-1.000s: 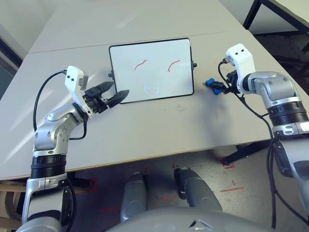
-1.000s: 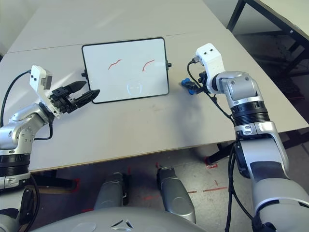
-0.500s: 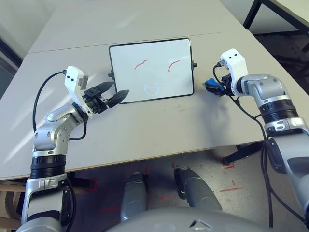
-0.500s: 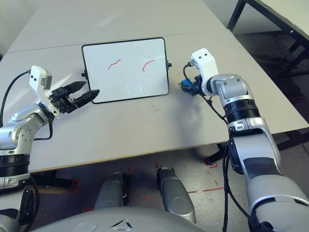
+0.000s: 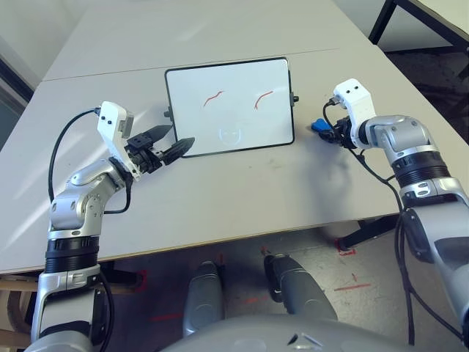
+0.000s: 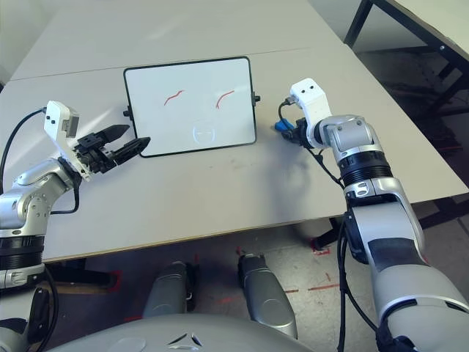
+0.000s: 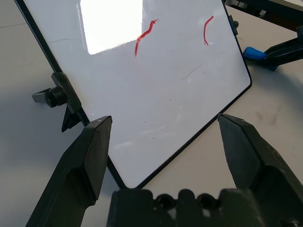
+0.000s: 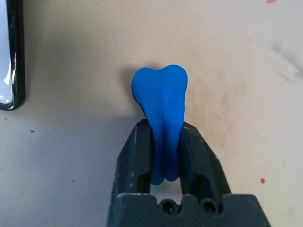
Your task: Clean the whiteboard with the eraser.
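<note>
Eraser (image 8: 162, 99) beside whiteboard (image 5: 231, 110), gripped in your right jaws, left jaws wide; next, probably lift it across.

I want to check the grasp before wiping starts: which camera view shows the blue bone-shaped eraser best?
The right wrist view: the blue bone-shaped eraser appears large, nearly whole, pinched at its middle by the right tool. Both eye views show only a small blue end beside that tool; the left wrist view shows a partly covered blue piece, farther off.
</note>
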You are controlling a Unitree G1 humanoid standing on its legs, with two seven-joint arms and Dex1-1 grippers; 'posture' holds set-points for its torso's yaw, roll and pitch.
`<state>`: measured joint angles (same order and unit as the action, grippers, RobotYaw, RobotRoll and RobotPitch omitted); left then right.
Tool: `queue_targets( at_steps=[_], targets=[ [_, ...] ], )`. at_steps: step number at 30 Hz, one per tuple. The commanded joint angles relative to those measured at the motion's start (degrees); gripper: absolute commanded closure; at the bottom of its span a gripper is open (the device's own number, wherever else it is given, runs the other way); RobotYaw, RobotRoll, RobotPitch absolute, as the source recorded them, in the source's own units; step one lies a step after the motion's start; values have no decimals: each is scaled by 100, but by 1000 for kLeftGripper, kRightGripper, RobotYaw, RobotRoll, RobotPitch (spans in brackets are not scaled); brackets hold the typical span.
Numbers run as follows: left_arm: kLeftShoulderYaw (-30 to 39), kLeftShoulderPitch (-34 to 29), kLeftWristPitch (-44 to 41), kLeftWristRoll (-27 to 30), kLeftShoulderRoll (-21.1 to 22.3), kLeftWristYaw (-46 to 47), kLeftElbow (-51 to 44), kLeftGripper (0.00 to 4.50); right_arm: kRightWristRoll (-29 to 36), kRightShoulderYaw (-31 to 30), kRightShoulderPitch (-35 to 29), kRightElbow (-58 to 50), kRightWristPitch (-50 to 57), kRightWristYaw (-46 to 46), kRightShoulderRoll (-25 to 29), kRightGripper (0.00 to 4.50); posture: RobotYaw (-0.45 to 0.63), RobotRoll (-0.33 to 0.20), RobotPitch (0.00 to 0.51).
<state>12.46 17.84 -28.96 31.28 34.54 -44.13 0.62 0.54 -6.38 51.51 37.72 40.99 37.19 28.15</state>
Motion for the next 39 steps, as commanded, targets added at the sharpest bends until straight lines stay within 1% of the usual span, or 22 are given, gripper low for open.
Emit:
queue_targets(
  at_steps=[1,6,10,15,20,25,30,39],
  targets=[
    [-39,8,-21,-64,39,-5,-72,0,-182,-185,-124,-337,-276,116,177,4073,-90,0,134],
    [-45,-1,-25,-60,41,-15,-79,0,-768,-644,-85,-1015,-840,173,637,4073,-91,0,133],
    [-75,23,-11,-72,30,-33,-45,0,-1300,-1147,113,-1672,-1258,446,925,4073,-91,0,133],
    [-140,114,4,-94,12,-60,37,0,-1774,-1690,531,-1972,-1946,967,949,4073,-112,0,129],
    [-203,213,34,-125,-17,-79,125,0,-2052,-2014,1181,-1155,-2795,1189,569,4073,-113,0,126],
    [-200,184,56,-158,15,-90,91,0,-2350,-2245,1547,-273,-3487,1425,361,4073,-98,0,127],
    [-151,95,30,-152,27,-79,-16,0,-2594,-2300,1860,478,-3953,1457,206,4073,-86,0,130],
    [-118,21,2,-131,21,-39,-106,0,-2779,-2215,2163,1247,-4336,1284,-121,4073,-77,0,134]
  ],
)
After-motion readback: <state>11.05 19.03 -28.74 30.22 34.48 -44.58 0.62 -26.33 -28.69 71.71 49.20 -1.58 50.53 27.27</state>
